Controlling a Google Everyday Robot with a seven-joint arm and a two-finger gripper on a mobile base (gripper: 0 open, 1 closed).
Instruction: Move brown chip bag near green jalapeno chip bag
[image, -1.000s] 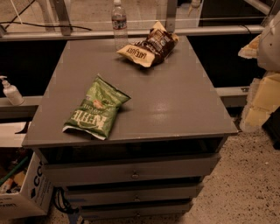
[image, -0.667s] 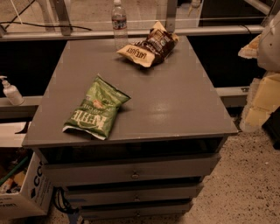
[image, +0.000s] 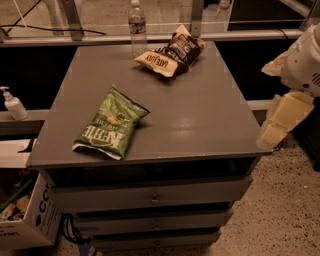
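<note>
Not started: bags lie well apart, nothing gripped.
We see the brown bag (image: 170, 54) at the far edge of the tabletop (image: 200, 115), just beside a bottle (image: 136, 25); the green bag (image: 111, 124) lies front left. The gripper (image: 281, 117) hangs off the right side, clear of both; jaws: open. The whole pick and move is left.

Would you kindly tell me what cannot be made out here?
Camera view:
Claw, right of the table: its arm runs off the right edge.
Brown chip bag: lettering partly lost in crinkles.
Green jalapeno chip bag: small print too small.
Cardboard box: cut by left edge.
</note>
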